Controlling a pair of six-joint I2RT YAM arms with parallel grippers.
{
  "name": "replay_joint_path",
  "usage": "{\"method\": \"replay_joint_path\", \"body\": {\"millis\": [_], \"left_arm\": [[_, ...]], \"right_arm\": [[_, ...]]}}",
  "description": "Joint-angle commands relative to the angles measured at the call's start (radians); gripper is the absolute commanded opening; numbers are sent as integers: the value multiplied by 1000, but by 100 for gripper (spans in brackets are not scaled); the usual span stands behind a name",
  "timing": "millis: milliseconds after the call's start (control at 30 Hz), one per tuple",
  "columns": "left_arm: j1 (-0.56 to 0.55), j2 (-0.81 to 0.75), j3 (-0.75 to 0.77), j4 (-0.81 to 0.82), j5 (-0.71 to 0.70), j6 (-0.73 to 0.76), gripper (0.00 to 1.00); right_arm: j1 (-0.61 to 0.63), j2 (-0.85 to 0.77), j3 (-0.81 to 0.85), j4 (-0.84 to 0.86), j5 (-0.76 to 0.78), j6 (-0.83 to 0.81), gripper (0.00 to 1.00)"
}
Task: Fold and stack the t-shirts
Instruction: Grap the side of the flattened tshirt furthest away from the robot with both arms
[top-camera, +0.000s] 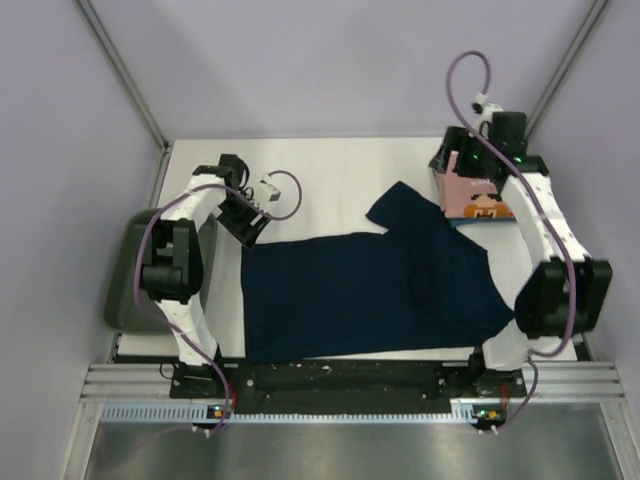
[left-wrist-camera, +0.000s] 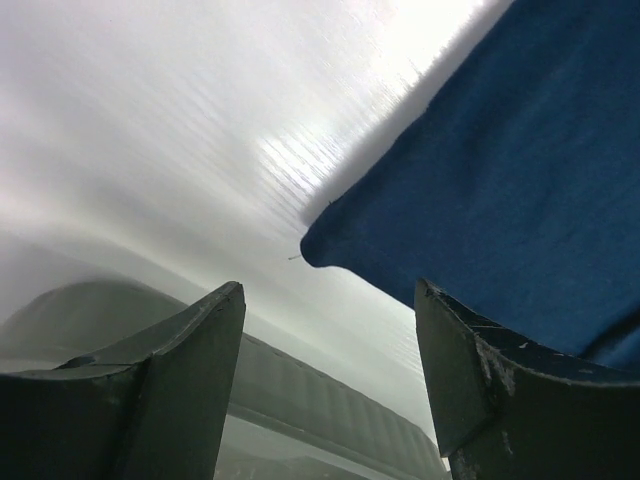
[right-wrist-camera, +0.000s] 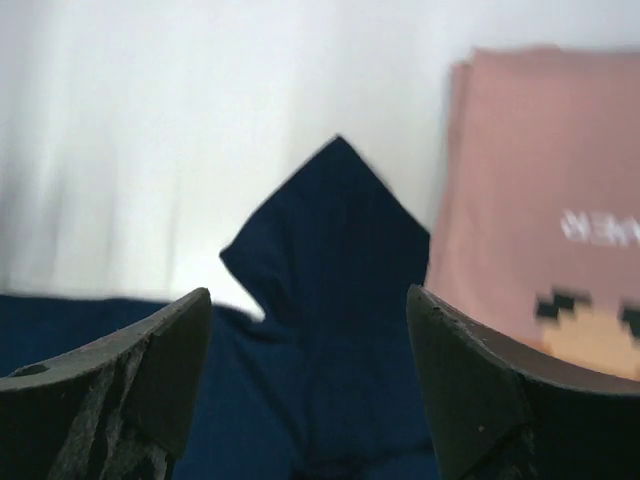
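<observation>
step: grip navy shirt (top-camera: 370, 290) for fold | left claw (left-wrist-camera: 330, 290): apart, hem corner (left-wrist-camera: 350, 238) just ahead-right | right claw (right-wrist-camera: 308, 293): apart, sleeve (right-wrist-camera: 335, 225) ahead, pink shirt (right-wrist-camera: 520, 180) ahead-right | tip: pinch both layers, lift both ends evenly

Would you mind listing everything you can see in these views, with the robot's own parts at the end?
navy t-shirt: one, dark navy blue, spread flat across the middle of the table, one sleeve pointing to the far side.
pink t-shirt: one, pink with a cartoon face and white lettering, lying as a neat rectangle at the far right, beside that sleeve.
tray: one, dark green, at the left side, beside the left arm.
table: one, white, under both shirts.
left gripper: one, dark fingers, open, by the navy t-shirt's far left corner.
right gripper: one, dark fingers, open, at the far right near the pink t-shirt, facing the sleeve.
</observation>
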Motion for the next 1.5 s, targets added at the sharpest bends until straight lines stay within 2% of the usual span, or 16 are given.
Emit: {"method": "replay_joint_path", "body": {"millis": [0,200,333,433,667,733,767,867,900,933,1033,1100,1133,1300,1467], "left_arm": [[-1,33,57,23,-23,2,72],[-3,84,88,-9,26,1,73],[-3,110,99,-22,25,1,72],[-3,133,102,-37,32,12,72],[-3,206,131,-71,67,10,73],[-3,214,126,-71,78,13,73],[-3,219,123,-72,80,16,73],[-3,225,107,-63,86,25,72],[-3,228,103,-65,90,27,69],[-3,230,100,-65,95,30,62],[-3,228,100,-66,127,35,30],[-3,213,94,-62,153,42,8],[-3,201,90,-57,159,42,0],[-1,98,47,-2,134,39,0],[-1,-7,-5,49,118,35,0]], "right_arm": [[141,358,314,-113,69,-260,77],[195,766,689,-254,181,-314,77],[203,935,865,-311,199,-337,77],[210,992,910,-343,190,-358,77],[255,1035,884,-383,188,-389,73],[261,1049,886,-389,191,-387,69],[262,1052,886,-389,193,-389,64],[264,1042,880,-392,188,-384,40],[264,1031,876,-392,184,-383,33],[265,1022,870,-392,182,-381,27],[265,976,855,-392,184,-380,0],[265,939,835,-391,182,-378,0],[265,916,823,-391,181,-375,0],[265,772,723,-377,153,-355,0],[265,596,550,-325,152,-337,0]]}}
